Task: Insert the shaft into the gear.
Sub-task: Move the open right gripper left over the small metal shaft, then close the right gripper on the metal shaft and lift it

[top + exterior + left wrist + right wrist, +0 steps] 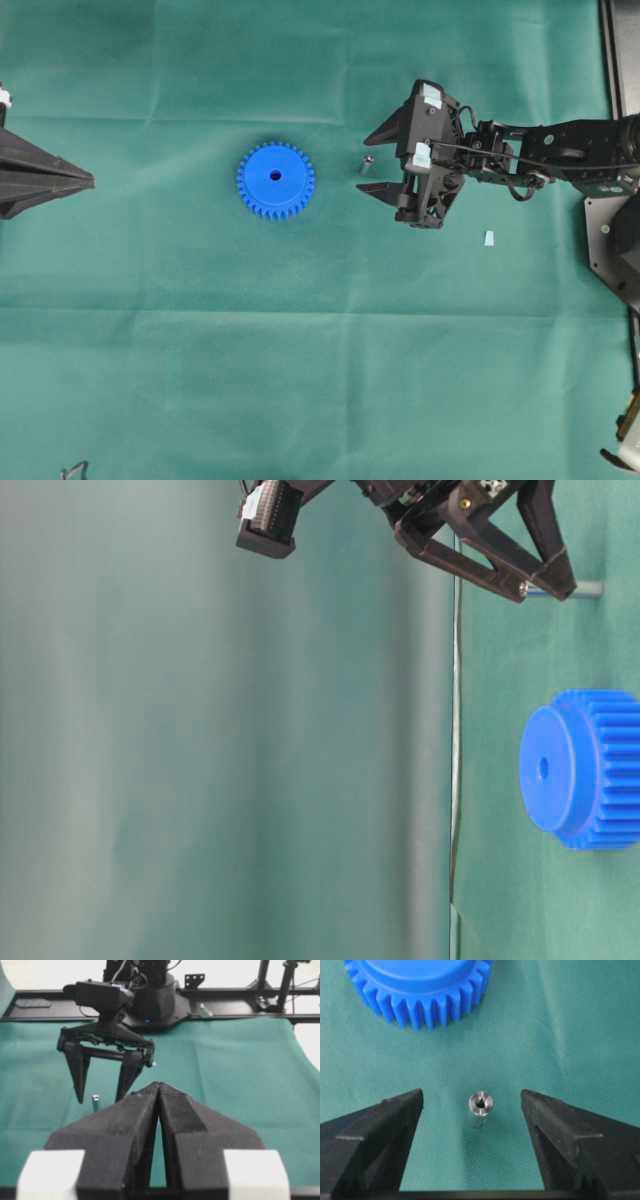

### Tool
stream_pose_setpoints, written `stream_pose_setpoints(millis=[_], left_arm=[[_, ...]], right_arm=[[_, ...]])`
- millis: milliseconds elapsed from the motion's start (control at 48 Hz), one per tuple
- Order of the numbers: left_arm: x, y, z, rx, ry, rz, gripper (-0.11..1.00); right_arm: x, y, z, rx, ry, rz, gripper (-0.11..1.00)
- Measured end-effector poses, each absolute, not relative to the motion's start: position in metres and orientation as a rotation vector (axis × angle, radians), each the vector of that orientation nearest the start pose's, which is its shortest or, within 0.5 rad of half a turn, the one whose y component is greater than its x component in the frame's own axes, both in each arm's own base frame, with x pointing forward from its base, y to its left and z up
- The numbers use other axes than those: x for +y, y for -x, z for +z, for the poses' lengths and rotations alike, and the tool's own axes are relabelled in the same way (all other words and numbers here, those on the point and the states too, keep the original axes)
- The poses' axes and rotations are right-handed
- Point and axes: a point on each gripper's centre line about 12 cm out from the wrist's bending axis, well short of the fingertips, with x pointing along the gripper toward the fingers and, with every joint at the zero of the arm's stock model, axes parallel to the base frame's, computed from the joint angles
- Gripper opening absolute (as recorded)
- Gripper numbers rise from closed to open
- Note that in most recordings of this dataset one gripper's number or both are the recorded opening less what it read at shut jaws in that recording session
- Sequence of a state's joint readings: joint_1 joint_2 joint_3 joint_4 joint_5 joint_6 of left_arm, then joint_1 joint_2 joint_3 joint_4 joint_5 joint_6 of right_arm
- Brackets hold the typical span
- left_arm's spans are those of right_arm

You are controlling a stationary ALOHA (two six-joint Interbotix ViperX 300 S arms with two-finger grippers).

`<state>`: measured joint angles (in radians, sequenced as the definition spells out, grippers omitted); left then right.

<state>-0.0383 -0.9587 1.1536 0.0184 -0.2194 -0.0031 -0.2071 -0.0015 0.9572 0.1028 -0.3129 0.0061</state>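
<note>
The blue gear [275, 180] lies flat on the green cloth, centre hole up; its teeth fill the top of the right wrist view [417, 985], and the table-level view has it too [580, 770]. The small silver shaft [366, 164] stands upright to the gear's right [480, 1107] [588, 588] [95, 1102]. My right gripper [364, 162] is open, one finger on each side of the shaft and neither touching it [471, 1095] [545, 588] [100, 1100]. My left gripper [90, 180] is shut and empty at the left edge, pointing towards the gear [159, 1085].
A small pale wedge-shaped scrap [489, 238] lies on the cloth below the right arm. A black frame rail [612, 60] runs along the right edge. The right arm's base [150, 1005] stands at the right side of the cloth.
</note>
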Motion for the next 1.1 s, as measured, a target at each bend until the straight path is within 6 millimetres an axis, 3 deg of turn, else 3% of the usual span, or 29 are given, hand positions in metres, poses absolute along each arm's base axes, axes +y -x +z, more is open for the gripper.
stream_pose_setpoints(millis=[83, 354, 812, 1103], left_arm=[[-0.008, -0.201, 0.293, -0.023, -0.015, -0.042, 0.00], [-0.007, -0.201, 0.292, -0.020, -0.015, -0.036, 0.00], [-0.006, -0.201, 0.292, -0.020, -0.015, -0.030, 0.00], [-0.006, -0.201, 0.292, -0.022, -0.015, -0.030, 0.00]], right_arm=[[-0.071, -0.318, 0.111, 0.633, -0.157, -0.264, 0.80], [-0.071, -0.318, 0.111, 0.634, -0.160, -0.265, 0.17], [-0.071, -0.319, 0.112, 0.648, -0.161, -0.263, 0.17], [-0.070, -0.326, 0.148, 0.673, -0.171, -0.244, 0.17]])
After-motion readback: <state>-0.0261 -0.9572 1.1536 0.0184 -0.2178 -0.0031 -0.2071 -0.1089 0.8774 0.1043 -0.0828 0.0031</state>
